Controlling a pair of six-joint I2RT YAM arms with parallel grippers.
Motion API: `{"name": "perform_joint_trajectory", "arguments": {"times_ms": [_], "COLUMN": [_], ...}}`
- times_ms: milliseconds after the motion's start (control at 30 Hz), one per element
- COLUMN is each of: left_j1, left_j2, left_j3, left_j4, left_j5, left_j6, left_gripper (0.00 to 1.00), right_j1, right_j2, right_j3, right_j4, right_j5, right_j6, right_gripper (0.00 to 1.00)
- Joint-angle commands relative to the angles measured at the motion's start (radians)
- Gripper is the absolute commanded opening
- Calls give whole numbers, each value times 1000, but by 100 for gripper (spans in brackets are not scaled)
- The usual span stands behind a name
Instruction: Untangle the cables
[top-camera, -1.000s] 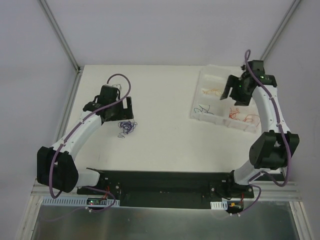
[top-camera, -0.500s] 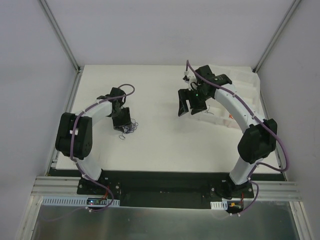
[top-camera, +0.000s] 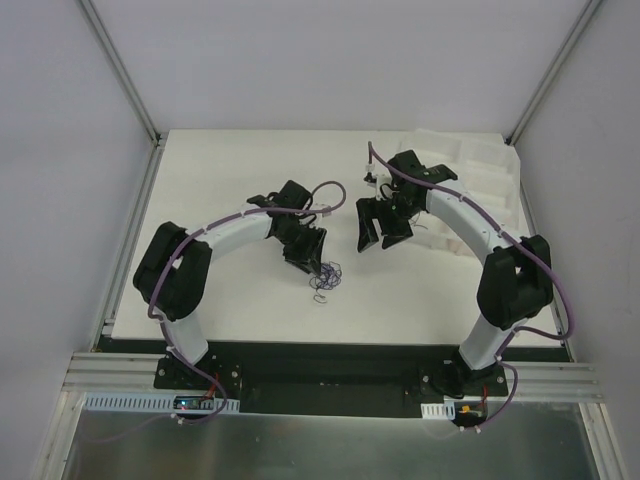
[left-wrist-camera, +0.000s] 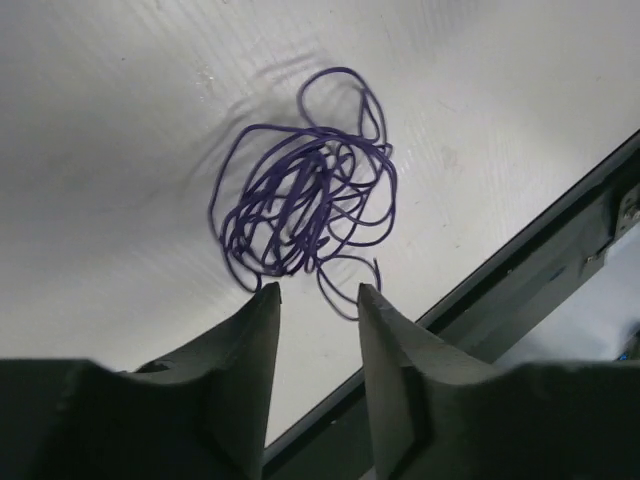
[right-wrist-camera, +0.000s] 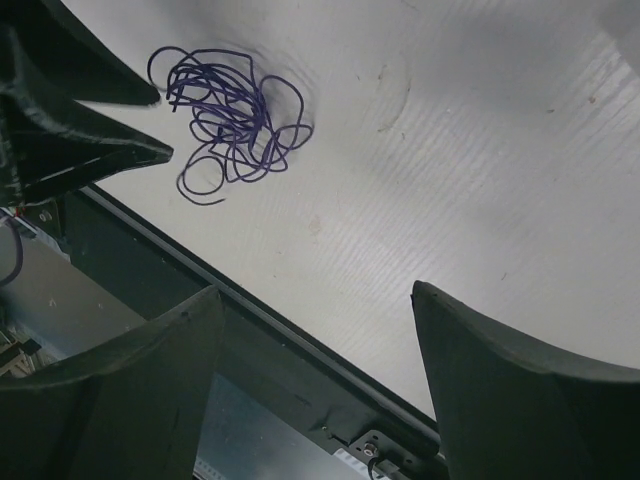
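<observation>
The cables show as one small tangle of thin purple wire (top-camera: 325, 279) lying on the white table near its middle front. In the left wrist view the tangle (left-wrist-camera: 305, 195) lies just beyond my left gripper (left-wrist-camera: 318, 292), whose jaws stand narrowly apart, with a loose strand end curling between the tips and the table showing through the gap. From above, the left gripper (top-camera: 309, 257) hangs directly over the tangle's far edge. My right gripper (top-camera: 382, 226) hovers wide open to the right of it, holding nothing. In the right wrist view the tangle (right-wrist-camera: 230, 125) sits far ahead of that gripper (right-wrist-camera: 318, 292).
A white compartmented tray (top-camera: 482, 170) stands at the back right, partly hidden by the right arm. The table's black front edge (top-camera: 330, 350) runs close below the tangle. The left gripper's fingers (right-wrist-camera: 90, 150) show beside the tangle in the right wrist view.
The left arm swung right toward the table's middle and its jaws narrowed. The purple tangle now lies further right and nearer the front. The right gripper left the tray and came to the middle.
</observation>
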Motion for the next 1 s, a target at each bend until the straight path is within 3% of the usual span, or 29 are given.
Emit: {"name": "perform_joint_trajectory", "arguments": {"times_ms": [0, 100, 233, 400, 500, 633, 733, 867, 967], "left_j1": [33, 35, 35, 32, 32, 18, 6, -2, -16], "left_j2": [-92, -113, -102, -32, -10, 2, 19, 20, 14], "left_j3": [-18, -44, -61, -47, -53, -95, -110, -134, -159], "left_j4": [-10, -9, -1, 8, 8, 8, 7, 19, 40], "left_j5": [31, 28, 54, 120, 138, 134, 131, 118, 115], "left_j6": [44, 38, 41, 14, -8, -63, -94, -126, -138], "left_gripper": [48, 55, 56, 44, 45, 54, 54, 45, 30], "right_j1": [-1, 1, 1, -12, -18, -16, -10, 31, 45], "right_j2": [-55, -56, -33, -15, -19, -30, -33, -33, -32], "right_j3": [-64, -120, -177, -237, -280, -360, -432, -464, -495], "right_j4": [65, 122, 188, 286, 354, 524, 694, 750, 808], "right_j5": [-63, -100, -166, -221, -241, -258, -272, -235, -198], "right_j6": [-31, -28, -23, 27, 76, 217, 358, 431, 515], "right_gripper": [78, 78, 74, 66, 66, 67, 68, 68, 68]}}
